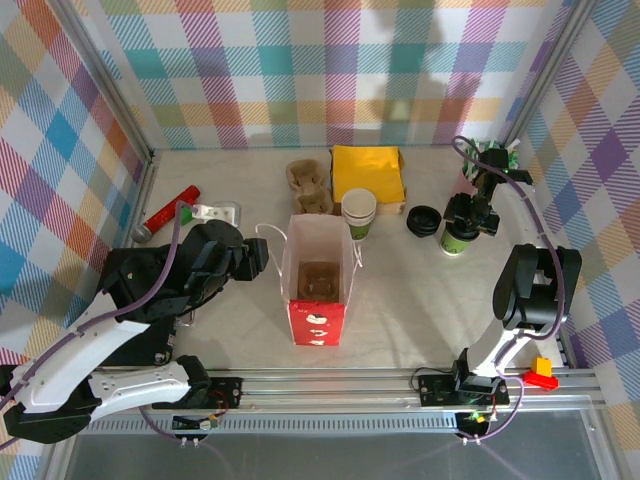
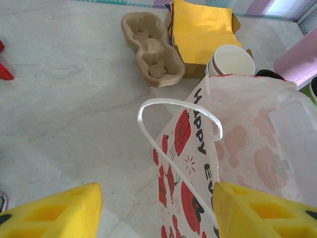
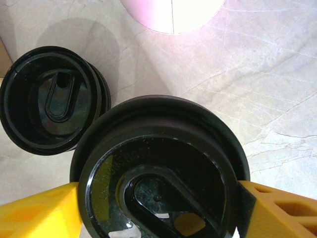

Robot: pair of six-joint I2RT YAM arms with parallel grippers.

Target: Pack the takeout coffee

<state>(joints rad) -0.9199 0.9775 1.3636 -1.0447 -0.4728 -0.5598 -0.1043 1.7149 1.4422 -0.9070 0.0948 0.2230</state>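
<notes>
The takeout coffee (image 1: pixel 456 240), a green-bottomed paper cup under a black lid (image 3: pixel 158 163), stands on the table at the right. My right gripper (image 1: pixel 470 215) is down over it, and its yellow fingers (image 3: pixel 39 213) press against both sides just under the lid rim, so it is shut on the cup. A white paper bag with red print (image 1: pixel 318 270) stands open in the middle. My left gripper (image 2: pixel 156 201) is open beside the bag's left wall (image 2: pixel 237 148), with the white cord handle (image 2: pixel 168 106) running between its fingers.
Loose black lids (image 1: pixel 424 221) (image 3: pixel 52 99) lie just left of the coffee. A stack of lidless cups (image 1: pixel 358 212), yellow napkins (image 1: pixel 368 172) and brown pulp cup carriers (image 1: pixel 310 185) sit behind the bag. A red tube (image 1: pixel 170 212) lies far left. Patterned walls enclose the table.
</notes>
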